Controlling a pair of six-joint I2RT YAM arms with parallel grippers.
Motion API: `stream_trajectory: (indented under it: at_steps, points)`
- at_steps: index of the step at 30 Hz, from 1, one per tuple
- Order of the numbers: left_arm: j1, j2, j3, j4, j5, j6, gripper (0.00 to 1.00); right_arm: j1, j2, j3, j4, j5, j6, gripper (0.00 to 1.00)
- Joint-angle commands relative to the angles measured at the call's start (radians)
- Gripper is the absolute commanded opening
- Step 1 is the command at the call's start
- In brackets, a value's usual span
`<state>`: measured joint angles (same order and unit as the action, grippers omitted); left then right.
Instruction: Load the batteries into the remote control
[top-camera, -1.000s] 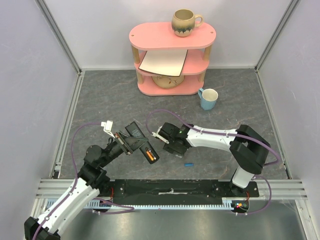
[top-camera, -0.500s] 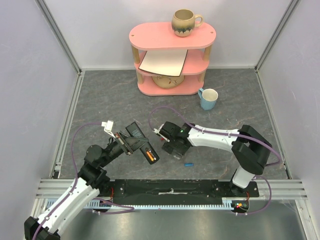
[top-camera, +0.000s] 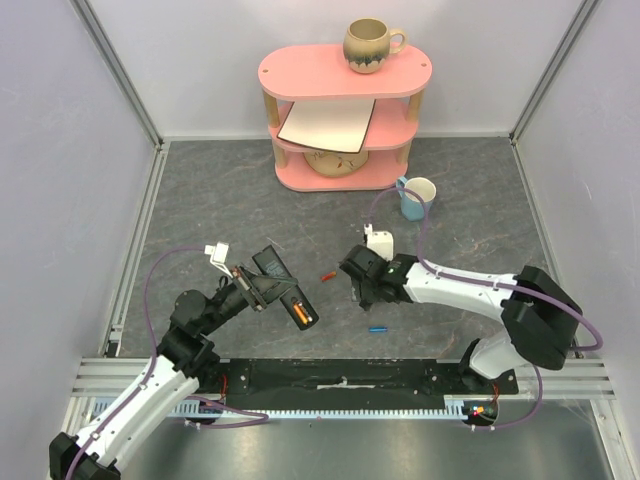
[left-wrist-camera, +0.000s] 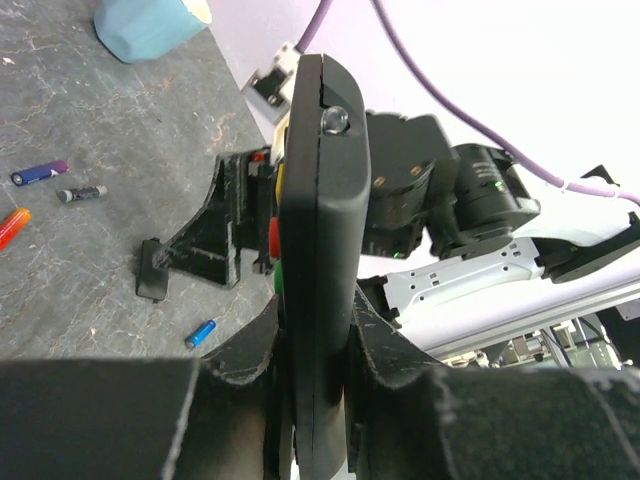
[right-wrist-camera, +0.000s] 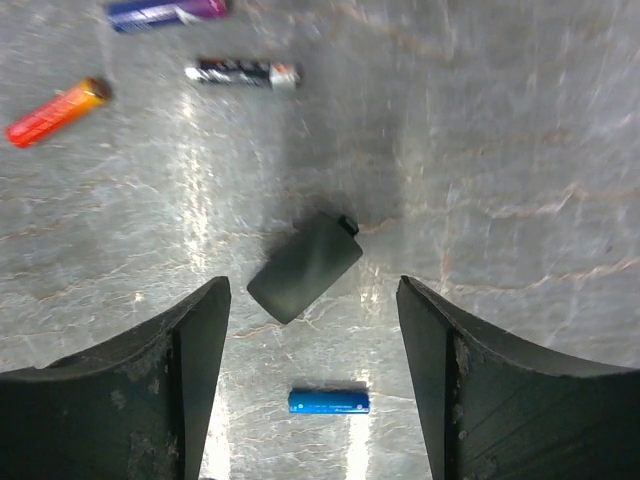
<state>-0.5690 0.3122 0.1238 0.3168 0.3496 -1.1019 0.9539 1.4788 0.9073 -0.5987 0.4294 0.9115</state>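
Observation:
My left gripper (top-camera: 256, 287) is shut on the black remote control (top-camera: 272, 268), which I see edge-on between the fingers in the left wrist view (left-wrist-camera: 320, 250). An orange battery (top-camera: 303, 312) shows at the remote's lower right end. My right gripper (top-camera: 366, 290) hangs open over the mat, jaws wide apart and empty (right-wrist-camera: 312, 335). Below it lie a small black battery cover (right-wrist-camera: 303, 265) and a blue battery (right-wrist-camera: 328, 401). Further off lie a red-orange battery (right-wrist-camera: 55, 112), a dark battery (right-wrist-camera: 243, 72) and a purple battery (right-wrist-camera: 165, 10).
A pink shelf unit (top-camera: 300, 72) stands at the back with a brown mug (top-camera: 370, 44) on top. A light blue mug (top-camera: 417, 197) stands on the mat behind the right arm. Grey walls and metal rails close in the mat.
The right arm has turned, and its gripper now points down over the cover and blue battery. A red-orange battery on the mat is uncovered. The left arm is still.

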Motion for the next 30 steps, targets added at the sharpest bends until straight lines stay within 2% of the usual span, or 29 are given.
stream_trajectory:
  at_steps: [1,16,30]
  points:
    - [0.000,-0.001,-0.004,0.050,0.009,-0.013,0.02,0.032,0.024,-0.030,0.039,0.058,0.308,0.74]
    - [0.000,-0.004,-0.033,0.081,0.009,-0.026,0.02,0.049,0.169,0.018,0.022,0.101,0.322,0.62]
    - [0.000,0.001,-0.046,0.082,0.012,-0.030,0.02,0.017,0.167,-0.036,0.025,0.077,0.213,0.40]
